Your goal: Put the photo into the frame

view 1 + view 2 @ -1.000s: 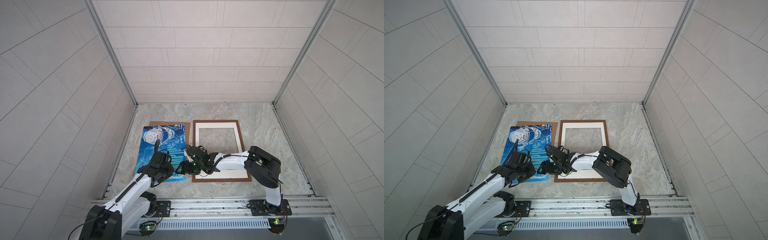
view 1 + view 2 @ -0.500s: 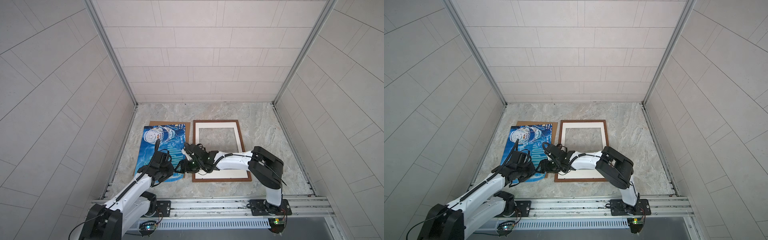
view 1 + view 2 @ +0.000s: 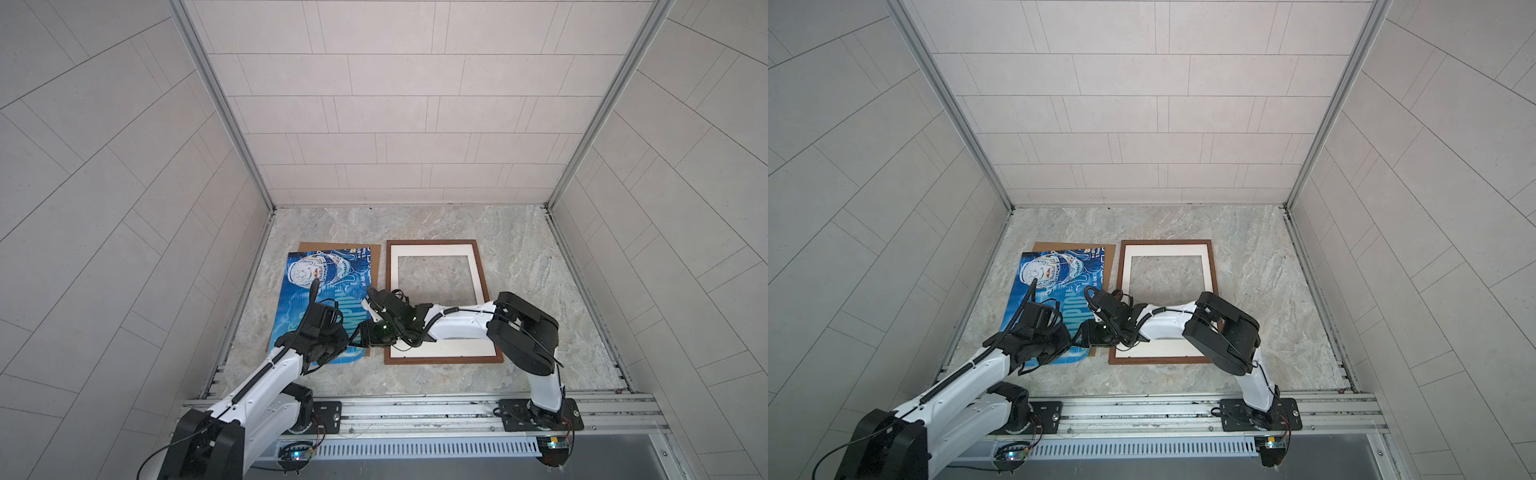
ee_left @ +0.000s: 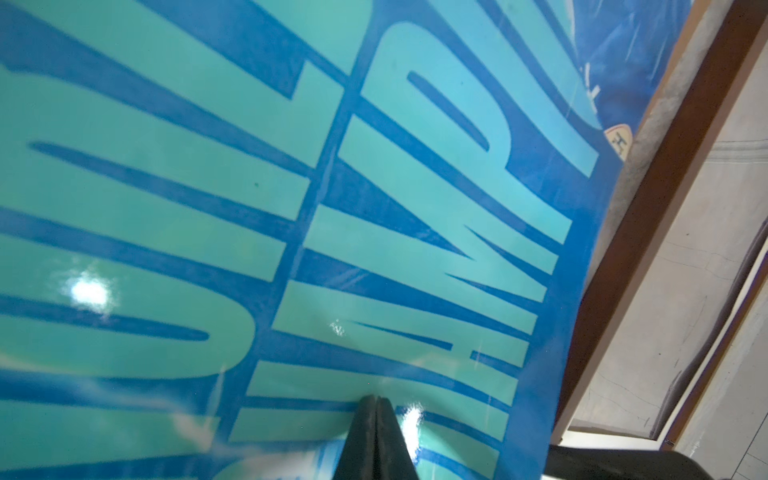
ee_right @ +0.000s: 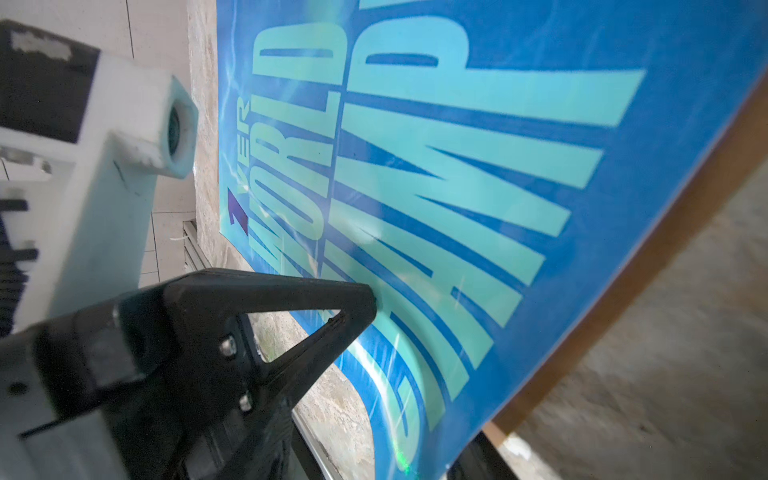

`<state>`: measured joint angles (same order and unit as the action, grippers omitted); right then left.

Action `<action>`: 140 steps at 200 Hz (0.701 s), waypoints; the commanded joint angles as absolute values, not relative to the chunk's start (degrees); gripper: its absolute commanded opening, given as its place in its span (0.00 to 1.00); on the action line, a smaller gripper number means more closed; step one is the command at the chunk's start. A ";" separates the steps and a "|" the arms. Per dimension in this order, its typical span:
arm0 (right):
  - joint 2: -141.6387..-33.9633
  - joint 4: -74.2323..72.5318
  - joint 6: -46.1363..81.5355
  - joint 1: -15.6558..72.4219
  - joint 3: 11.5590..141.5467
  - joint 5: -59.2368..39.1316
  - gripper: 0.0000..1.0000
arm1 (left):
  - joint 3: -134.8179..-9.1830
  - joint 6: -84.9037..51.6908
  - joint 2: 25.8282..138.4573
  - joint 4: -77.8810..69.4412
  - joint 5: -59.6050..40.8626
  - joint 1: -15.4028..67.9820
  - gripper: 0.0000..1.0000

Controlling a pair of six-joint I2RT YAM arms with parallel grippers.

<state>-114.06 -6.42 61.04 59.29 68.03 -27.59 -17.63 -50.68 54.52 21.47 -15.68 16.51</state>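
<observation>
The blue photo (image 3: 320, 274) (image 3: 1054, 270) lies face up on the left of the table. My left gripper (image 4: 375, 400) is shut, and its tips press on the big light-blue lettering (image 5: 457, 166) near the photo's near end. My right gripper (image 3: 358, 336) reaches across to the photo's near right edge. Its jaws stand apart around that edge, which curls up a little. One of its fingers (image 5: 478, 457) shows beneath the edge. The dark-brown frame (image 3: 432, 241) (image 3: 1167, 241) lies flat just right of the photo, and its moulding (image 4: 665, 187) runs beside the photo's edge.
A brown backing board (image 3: 374, 257) lies under the photo and sticks out at its far and right sides. A white mat border (image 3: 432, 250) sits inside the frame. The right forearm (image 3: 457, 328) crosses the frame's near part. Grey walls close in three sides of the table.
The right arm has shifted slightly while its gripper stays at the photo's near right edge. The left arm has not visibly moved, but the photo's near right corner has bent up.
</observation>
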 commanded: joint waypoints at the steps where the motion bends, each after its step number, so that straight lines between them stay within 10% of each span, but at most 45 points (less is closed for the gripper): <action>1: -116.07 -8.98 61.70 59.30 68.82 -26.81 0.49 | -14.81 -50.98 55.37 27.79 -15.38 16.44 0.07; 84: -118.30 -9.95 60.85 58.89 68.82 -26.32 0.00 | -15.64 -50.80 55.99 27.77 -16.00 16.49 0.08; 140: -114.74 -1.58 53.73 58.87 68.70 -20.23 0.00 | -20.57 -49.39 55.36 31.20 -17.15 16.44 0.10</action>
<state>-117.75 -8.27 58.50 58.92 68.20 -25.56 -18.48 -50.68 54.72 22.98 -17.63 16.51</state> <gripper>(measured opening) 0.048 0.093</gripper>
